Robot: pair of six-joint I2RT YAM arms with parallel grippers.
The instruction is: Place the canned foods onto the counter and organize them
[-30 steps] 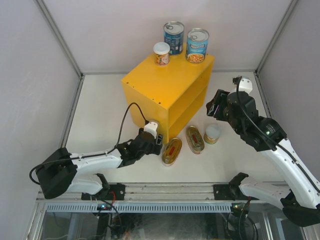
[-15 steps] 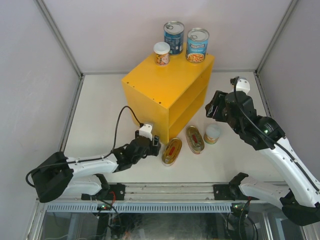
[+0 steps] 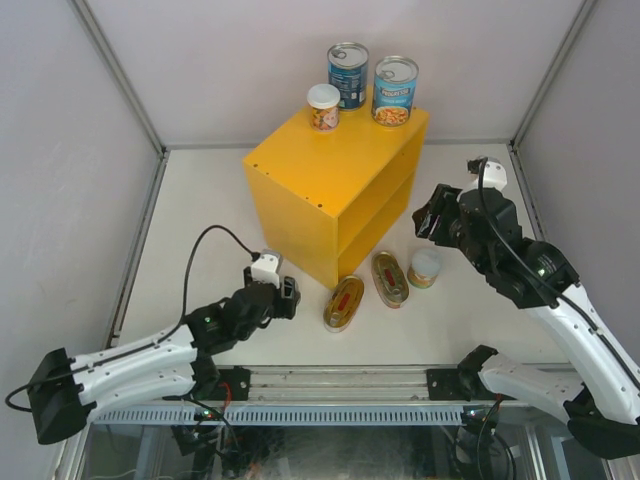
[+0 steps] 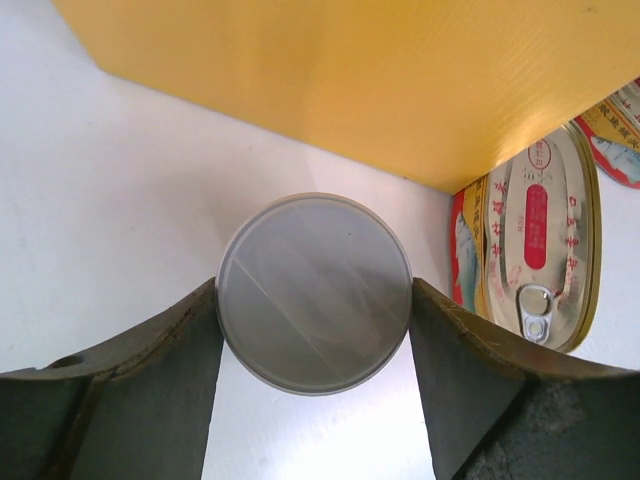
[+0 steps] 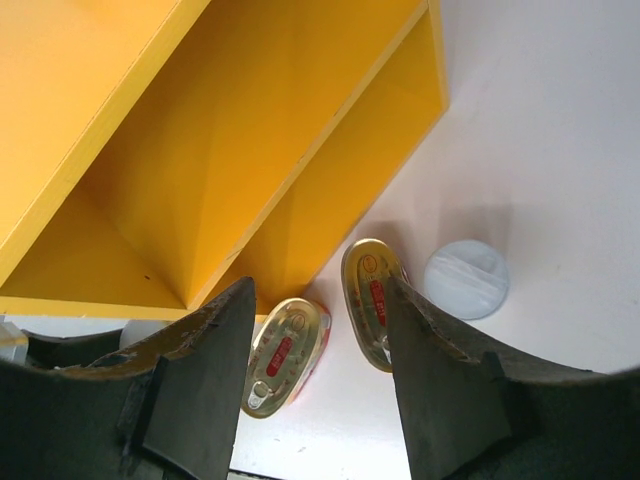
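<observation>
Small can [image 4: 314, 292] gripped by left hand [image 4: 314, 300], beside yellow counter [image 4: 350, 80]

A lab test cell (plain white walls [image 3: 200, 70], aluminium mounting rail [image 3: 340, 380]).

Cramped around the left claw, open air around the right.

The left claw [image 4: 313, 295] has a small can [image 4: 313, 292] filling its gap. The counter [image 4: 350, 80] walls off the way ahead, and an oval tin [image 4: 525, 250] lies just off its right finger. Bare table [image 4: 100, 200] is free to its left. The right claw [image 5: 318, 288] hangs spread and empty. The counter's open shelves are ahead, a second oval tin [image 5: 372, 300] lies below, and a pale-lidded can [image 5: 466, 279] stands to its right.
</observation>
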